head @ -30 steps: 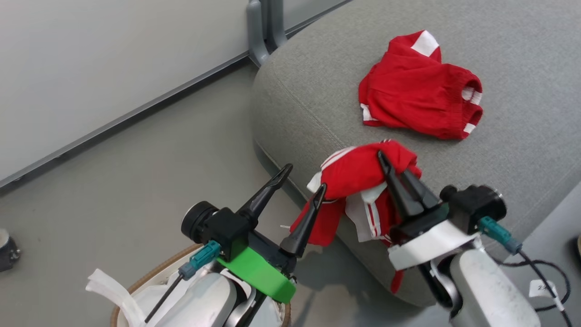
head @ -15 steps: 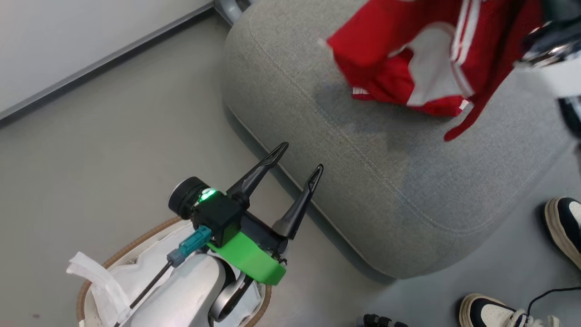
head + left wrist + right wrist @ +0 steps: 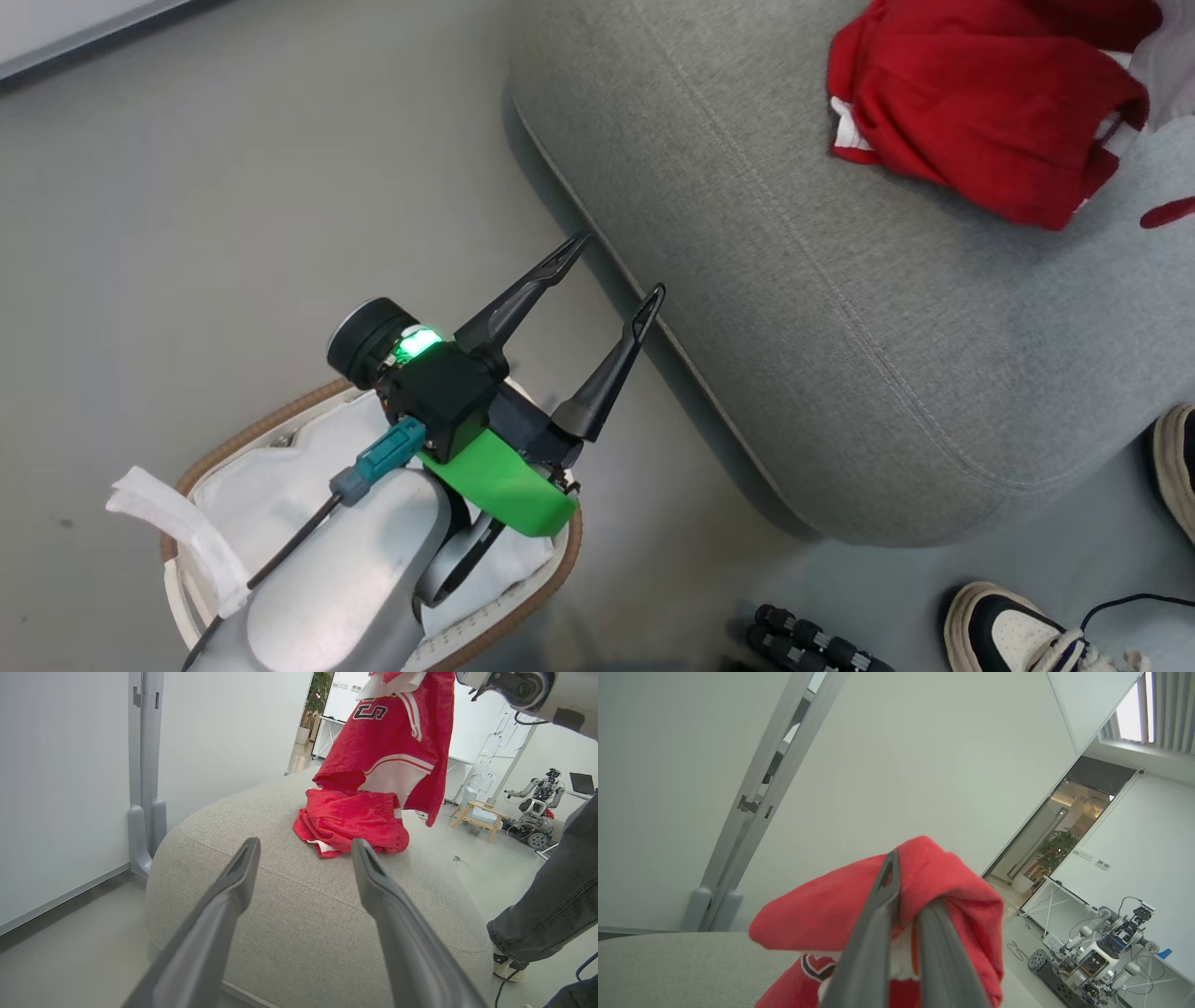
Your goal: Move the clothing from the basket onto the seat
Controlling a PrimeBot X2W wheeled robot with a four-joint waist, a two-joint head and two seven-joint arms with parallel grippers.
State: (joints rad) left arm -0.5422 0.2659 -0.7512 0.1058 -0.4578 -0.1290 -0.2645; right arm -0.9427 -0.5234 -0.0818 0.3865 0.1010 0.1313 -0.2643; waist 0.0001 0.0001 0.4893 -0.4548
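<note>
Jersey (image 3: 387,742) of bright red white-trimmed fabric hanging lengthwise straight above the large light grey upholstered seat (image 3: 289,896), right hand (image 3: 908,886) clenching its top; left hand (image 3: 618,266) gaping empty by the near white oval basket (image 3: 560,551).

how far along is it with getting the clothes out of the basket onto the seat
Done: one red garment lies on the seat. In hand: the right gripper is shut on the jersey, which hangs above the seat, not yet released. Left: lay it down. The visible part of the basket holds white liner, no red; the left gripper is open, empty.
</note>
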